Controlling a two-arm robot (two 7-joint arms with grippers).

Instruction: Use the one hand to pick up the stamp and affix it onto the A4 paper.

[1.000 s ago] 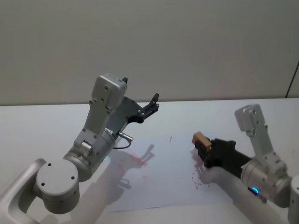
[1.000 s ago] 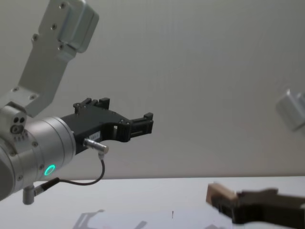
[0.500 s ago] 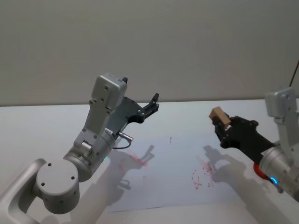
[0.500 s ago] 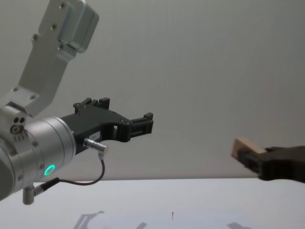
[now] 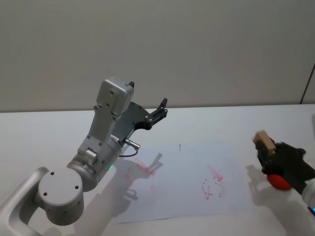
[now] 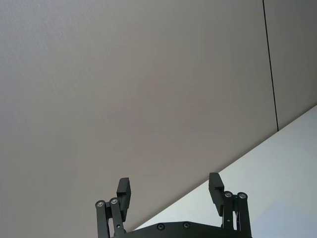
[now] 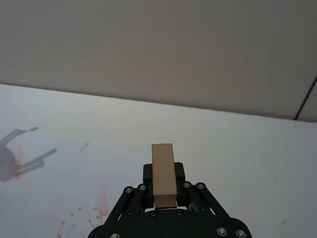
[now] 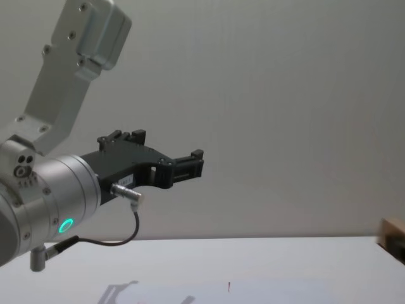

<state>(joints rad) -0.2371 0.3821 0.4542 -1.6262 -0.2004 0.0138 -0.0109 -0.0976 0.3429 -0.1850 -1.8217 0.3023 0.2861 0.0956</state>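
One stamp [image 7: 163, 173] clamped upright in right end effector [image 7: 164, 191].

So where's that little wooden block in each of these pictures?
Head view: the stamp is at the right, past the A4 paper's right edge, held in the right gripper.
Right wrist view: the stamp stands centre, clamped between the fingers.
Chest view: a tan corner at the right edge.
Left wrist view: not in it.
Shared landmark: the red marks on the paper.
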